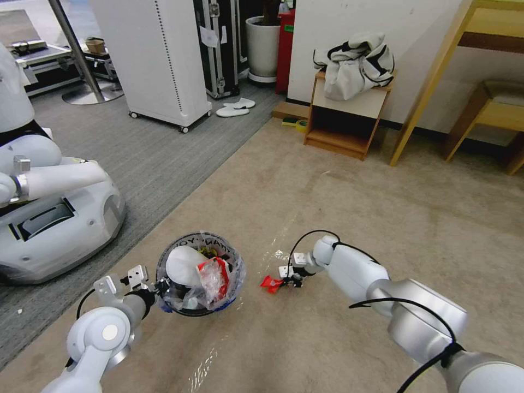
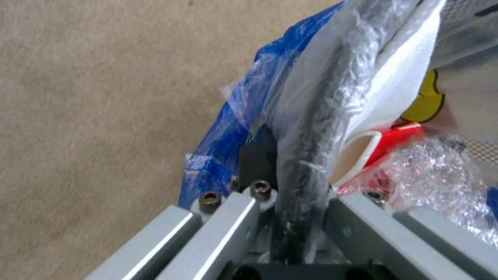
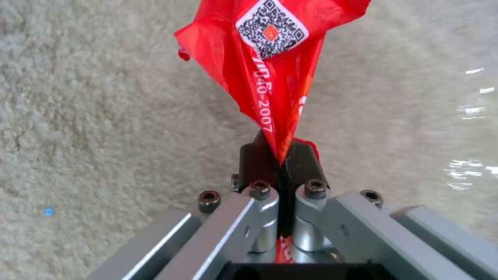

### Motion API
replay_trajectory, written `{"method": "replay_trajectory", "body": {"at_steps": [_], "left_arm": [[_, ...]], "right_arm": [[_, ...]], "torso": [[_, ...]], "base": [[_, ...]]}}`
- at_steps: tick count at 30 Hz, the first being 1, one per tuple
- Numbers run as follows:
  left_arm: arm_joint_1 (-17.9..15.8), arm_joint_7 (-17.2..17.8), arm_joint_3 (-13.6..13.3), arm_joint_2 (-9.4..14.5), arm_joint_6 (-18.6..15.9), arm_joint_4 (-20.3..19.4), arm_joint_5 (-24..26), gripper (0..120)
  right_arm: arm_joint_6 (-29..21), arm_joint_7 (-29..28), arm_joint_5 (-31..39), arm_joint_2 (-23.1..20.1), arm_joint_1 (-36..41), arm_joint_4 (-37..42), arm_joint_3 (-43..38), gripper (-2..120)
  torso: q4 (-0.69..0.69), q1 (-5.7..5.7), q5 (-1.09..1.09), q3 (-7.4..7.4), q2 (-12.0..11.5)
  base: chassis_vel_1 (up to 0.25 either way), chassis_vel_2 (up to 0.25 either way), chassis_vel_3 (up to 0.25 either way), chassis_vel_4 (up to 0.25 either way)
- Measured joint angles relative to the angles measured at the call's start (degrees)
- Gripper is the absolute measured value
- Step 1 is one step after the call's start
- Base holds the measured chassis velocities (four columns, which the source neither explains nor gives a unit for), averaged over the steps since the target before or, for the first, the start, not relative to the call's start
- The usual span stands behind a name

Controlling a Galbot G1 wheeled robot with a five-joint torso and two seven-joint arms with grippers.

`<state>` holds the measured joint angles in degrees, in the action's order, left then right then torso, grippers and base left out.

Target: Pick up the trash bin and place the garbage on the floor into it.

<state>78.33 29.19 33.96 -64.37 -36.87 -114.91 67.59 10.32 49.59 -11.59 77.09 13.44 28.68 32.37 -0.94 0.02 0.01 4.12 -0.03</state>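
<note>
Beige floor (image 1: 349,207) across most of the head view, with grey ribbed carpet (image 1: 147,158) in the upper left part. White robot base (image 1: 54,224) at the left edge, sitting on the grey carpet. Small wooden shelf (image 1: 346,123) near the top middle, with a white and black bag (image 1: 357,65) on top. Two white slippers (image 1: 236,107) on the grey carpet, upper middle, well apart from the bin.

Trash bin (image 1: 199,273) low and a bit left of middle, standing on the beige floor. Clear bag lining (image 2: 316,116) with blue edging over the rim. Inside: something white, a red wrapper, crinkly clear plastic.

Left gripper (image 1: 158,285) at the lower left, touching the bin's rim on its left side. Fingers pinched tight on the rim and bag in the left wrist view.

Right gripper (image 1: 284,281) just right of the bin, low near the floor. Fingers (image 3: 303,163) pressed together on a red wrapper (image 3: 270,66), with a square code patch printed on it.
</note>
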Motion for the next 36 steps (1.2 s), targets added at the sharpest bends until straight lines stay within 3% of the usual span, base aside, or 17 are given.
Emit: {"method": "replay_trajectory", "body": {"at_steps": [6, 9, 10, 13, 14, 17, 18, 22, 23, 25, 29, 36], "left_arm": [[-0.6, 0.4, -1.1, 1.1, -0.2, -0.7, 2.1, 0], [-0.8, 1.0, -2.3, 2.5, -0.6, -1.5, 4.0, 0], [-0.8, 1.0, -2.3, 2.5, -0.6, -1.5, 4.0, 0], [-1.1, 1.9, -3.8, 3.9, -1.2, -2.4, 6.1, 0], [-1.1, 1.9, -3.8, 3.9, -1.2, -2.4, 6.1, 0], [-2.2, 3.5, -5.6, 5.1, -1.8, -3.4, 8.8, 0], [-2.2, 3.5, -5.6, 5.1, -1.8, -3.4, 8.8, 0], [-2.5, 5.0, -7.4, 5.9, -2.5, -4.1, 10.7, 0], [-2.5, 5.0, -7.4, 5.9, -2.5, -4.1, 10.7, 0], [-1.3, 5.8, -7.6, 6.1, -2.9, -4.9, 11.0, 0], [-0.3, 7.0, -7.5, 6.3, -3.2, -6.0, 11.5, 0], [-0.9, 8.1, -8.0, 6.3, -3.3, -6.7, 11.9, 0]], "right_arm": [[-2.9, -2.1, 6.7, -5.1, -0.7, 9.6, 2.1, 0], [-4.2, -6.2, 10.1, -12.5, -0.2, 19.3, 1.3, 0], [-4.2, -6.2, 10.1, -12.5, -0.2, 19.3, 1.3, 0], [-5.5, -10.6, 13.3, -19.5, 1.7, 28.5, -1.1, 0], [-5.5, -10.6, 13.3, -19.5, 1.7, 28.5, -1.1, 0], [-6.7, -17.3, 16.8, -25.4, 5.3, 39.0, -4.6, 0], [-6.7, -17.3, 16.8, -25.4, 5.3, 39.0, -4.6, 0], [-7.0, -28.4, 21.1, -31.5, 11.4, 49.1, -9.2, 0], [-7.0, -28.4, 21.1, -31.5, 11.4, 49.1, -9.2, 0], [-5.3, -33.9, 21.1, -32.8, 14.5, 51.9, -12.7, 0], [-3.1, -40.0, 21.3, -32.6, 17.7, 54.9, -17.3, 0], [-1.8, -49.2, 26.6, -32.2, 22.2, 63.2, -23.1, 0]], "torso": [[0.02, 0.0, 0.0, -0.02, 0.0], [-0.02, 0.0, -0.01, -0.03, 0.0], [-0.02, 0.0, -0.01, -0.03, 0.0], [-0.04, 0.0, 0.01, -0.03, 0.0], [-0.04, 0.0, 0.01, -0.03, 0.0], [-0.01, 0.0, 0.02, -0.03, 0.0], [-0.01, 0.0, 0.02, -0.03, 0.0], [-0.02, 0.0, 0.01, -0.04, 0.0], [-0.02, 0.0, 0.01, -0.04, 0.0], [-0.05, 0.0, -0.01, -0.04, 0.0], [0.02, 0.0, -0.01, -0.04, 0.0], [0.02, 0.0, -0.01, -0.04, 0.0]], "base": [[0.0, 0.0, 0.0, 0.0], [0.0, 0.0, 0.0, 0.0], [0.0, 0.0, 0.0, 0.0], [0.0, 0.0, 0.0, 0.0], [0.0, 0.0, 0.0, 0.0], [0.0, 0.0, 0.0, 0.0], [0.0, 0.0, 0.0, 0.0], [0.0, 0.0, 0.0, 0.0], [0.0, 0.0, 0.0, 0.0], [0.0, 0.0, 0.0, 0.0], [0.0, 0.0, 0.0, 0.0], [0.0, 0.0, 0.0, 0.0]]}}
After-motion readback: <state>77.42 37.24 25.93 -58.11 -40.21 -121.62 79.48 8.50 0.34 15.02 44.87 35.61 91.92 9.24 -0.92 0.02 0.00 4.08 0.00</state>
